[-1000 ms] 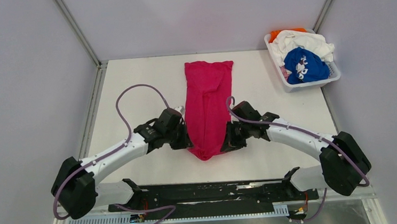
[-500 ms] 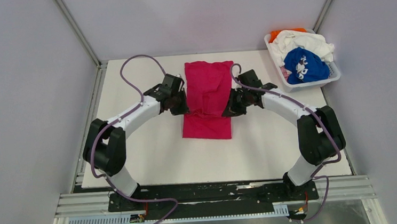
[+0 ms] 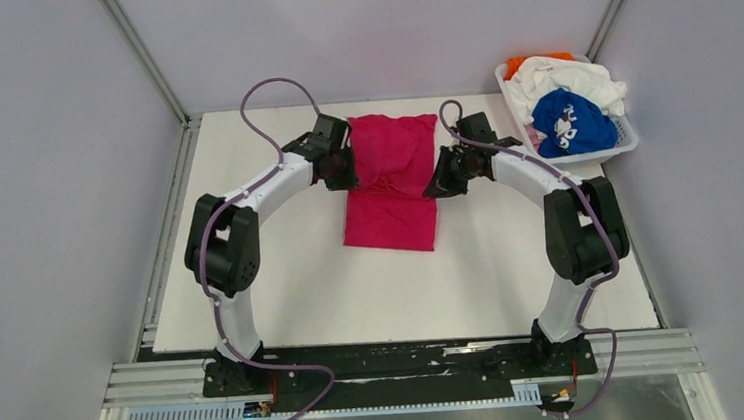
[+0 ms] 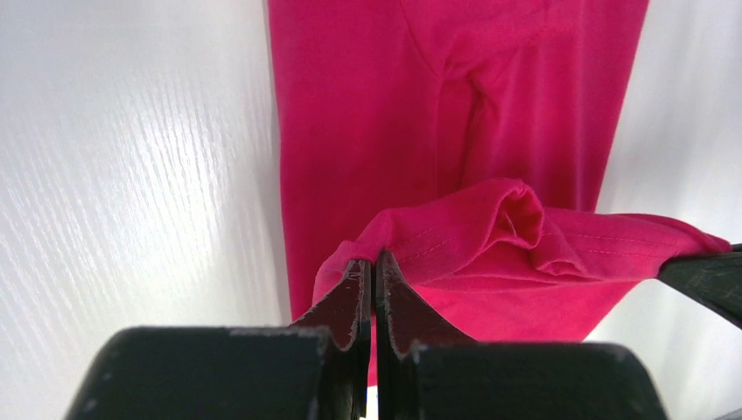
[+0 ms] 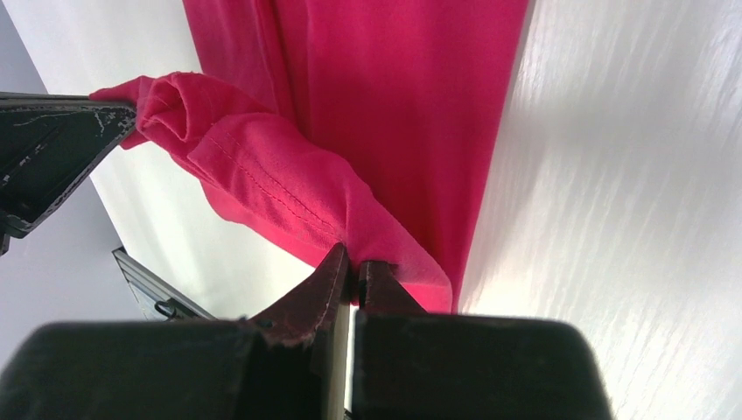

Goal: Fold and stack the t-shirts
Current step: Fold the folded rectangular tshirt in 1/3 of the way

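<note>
The magenta-pink t-shirt (image 3: pixel 391 183) lies as a long narrow strip in the middle of the table, its near end doubled back over itself. My left gripper (image 3: pixel 345 177) is shut on the left corner of that lifted hem (image 4: pixel 411 245). My right gripper (image 3: pixel 438 183) is shut on the right corner (image 5: pixel 306 206). The hem sags between the two grippers above the lower layer (image 4: pixel 367 114). The blue t-shirt with white print (image 3: pixel 572 122), the white t-shirt (image 3: pixel 563 77) and the orange t-shirt (image 3: pixel 519 63) lie bunched in the basket.
The white slotted basket (image 3: pixel 585 158) stands at the table's back right corner. The white table (image 3: pixel 283 277) has bare surface on both sides of the pink shirt and in front of it. Grey walls enclose the table on three sides.
</note>
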Robot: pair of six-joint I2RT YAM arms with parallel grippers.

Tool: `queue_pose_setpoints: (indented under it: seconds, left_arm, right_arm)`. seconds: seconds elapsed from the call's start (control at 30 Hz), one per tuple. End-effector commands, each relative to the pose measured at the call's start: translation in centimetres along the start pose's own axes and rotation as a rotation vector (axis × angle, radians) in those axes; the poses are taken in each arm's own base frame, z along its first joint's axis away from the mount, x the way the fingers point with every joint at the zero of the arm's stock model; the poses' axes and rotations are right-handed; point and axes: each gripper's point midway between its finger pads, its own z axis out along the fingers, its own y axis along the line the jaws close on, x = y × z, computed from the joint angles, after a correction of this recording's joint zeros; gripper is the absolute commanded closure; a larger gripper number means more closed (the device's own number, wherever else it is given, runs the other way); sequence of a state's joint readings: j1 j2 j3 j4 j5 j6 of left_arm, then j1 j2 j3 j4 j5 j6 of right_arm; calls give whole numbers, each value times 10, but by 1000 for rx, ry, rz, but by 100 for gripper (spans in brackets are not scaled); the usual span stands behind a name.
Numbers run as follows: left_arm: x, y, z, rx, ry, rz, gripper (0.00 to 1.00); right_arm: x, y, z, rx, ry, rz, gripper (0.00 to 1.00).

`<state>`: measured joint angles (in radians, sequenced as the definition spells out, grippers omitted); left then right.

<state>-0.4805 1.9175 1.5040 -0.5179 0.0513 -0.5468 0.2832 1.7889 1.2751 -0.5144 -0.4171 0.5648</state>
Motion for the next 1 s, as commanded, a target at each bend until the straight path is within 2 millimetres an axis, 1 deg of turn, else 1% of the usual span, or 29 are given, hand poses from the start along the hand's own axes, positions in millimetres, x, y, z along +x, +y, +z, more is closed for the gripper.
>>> queue_pose_setpoints:
  seconds: [0.0,0.17,0.27,0.4,0.5,0.6,0.67,0.7,0.73,0.77,0.8,0.83,0.87,0.9,0.93,0.97]
  left_arm:
    - [-21,6,4,-9,-27,23,100]
    - [-33,11,14,-8,-34,14,100]
    - [-41,11,18,3,-39,8,100]
    - [-46,14,28,8,-32,3,100]
    - [-46,20,40,-4,-14,-5,100]
    - [-51,21,44,0,-12,-17,100]
    - [-53,23,48,2,-9,-26,99]
    - [-55,23,51,3,-11,-29,95]
    - [-57,23,52,8,-12,-32,93]
    - [-62,22,53,13,-20,-36,88]
    - [-63,22,55,22,-17,-40,85]
    - [-72,17,53,35,-38,-41,74]
    - [-76,17,54,43,-43,-44,66]
    - [-89,11,50,60,-74,-45,52]
    - [-94,10,49,70,-84,-48,43]
    - [-105,5,43,85,-109,-51,20]
  right_arm:
    - [-36,8,-1,-50,-74,-67,100]
    - [-53,8,7,-69,-80,-96,100]
    - [-61,2,13,-67,-79,-87,100]
    - [-72,-4,19,-65,-93,-80,100]
    - [-79,-6,25,-74,-95,-81,98]
    - [-84,-10,33,-82,-85,-74,97]
    - [-87,-15,40,-82,-74,-58,93]
    - [-91,-15,41,-84,-80,-54,89]
    - [-94,-17,42,-84,-82,-49,86]
    - [-99,-17,43,-87,-90,-46,84]
    - [-106,-15,42,-92,-101,-46,79]
    - [-112,-13,41,-100,-109,-43,72]
    - [-120,-11,39,-111,-122,-39,66]
    - [-126,-9,37,-122,-131,-34,58]
    - [-132,-6,33,-138,-139,-32,52]
    - [-135,-2,29,-153,-144,-35,49]
